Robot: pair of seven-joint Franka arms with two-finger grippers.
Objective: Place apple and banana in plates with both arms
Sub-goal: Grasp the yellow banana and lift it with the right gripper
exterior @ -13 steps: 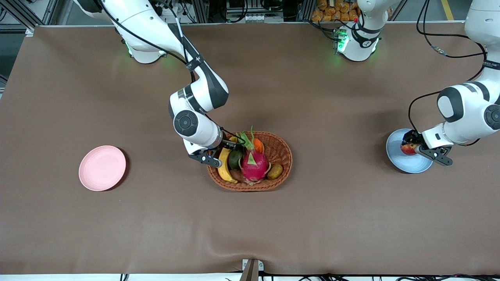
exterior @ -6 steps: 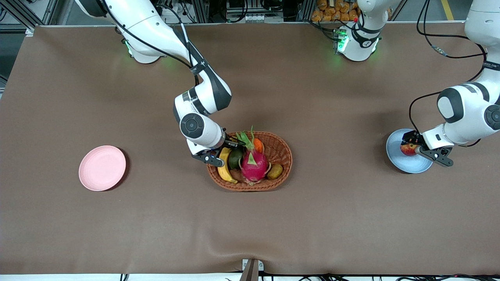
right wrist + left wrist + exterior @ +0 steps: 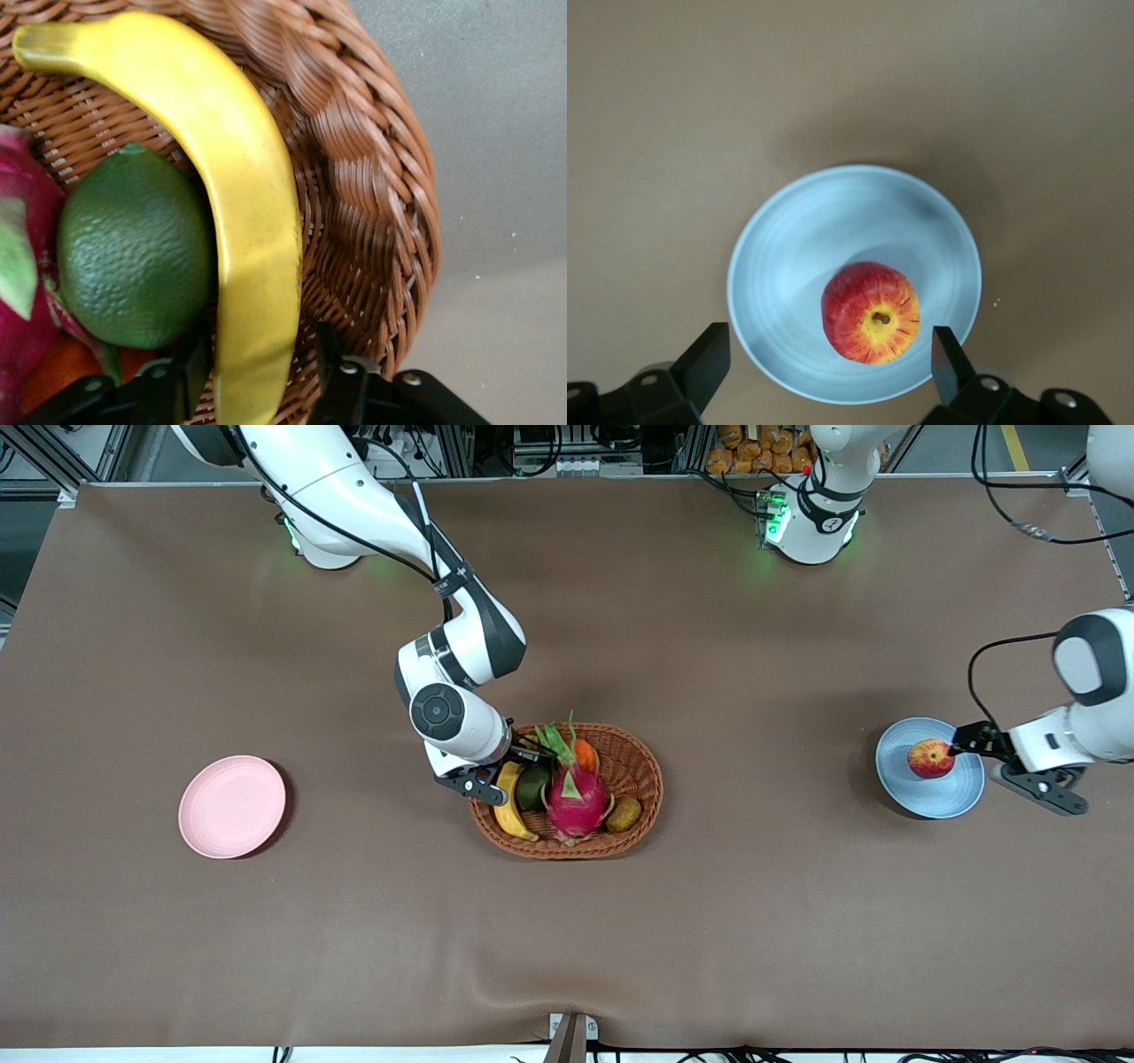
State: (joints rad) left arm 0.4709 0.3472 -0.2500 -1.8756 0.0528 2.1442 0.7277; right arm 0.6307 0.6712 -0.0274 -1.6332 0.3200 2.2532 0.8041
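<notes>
- The apple is seen resting on the light blue plate, toward the left arm's end of the desk.
- The left gripper is held above that plate, its jaws spread wide and empty, clear of the apple.
- The banana is seen lying in the wicker basket, beside a green fruit.
- The right gripper is lowered into the basket, its jaws set on either side of the banana; whether they press it cannot be told.
- The pink plate is left bare.

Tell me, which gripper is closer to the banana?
Right. The right gripper straddles the banana in the basket, one finger on each side. The left gripper is open by the apple on the blue plate, at the left arm's end.
</notes>
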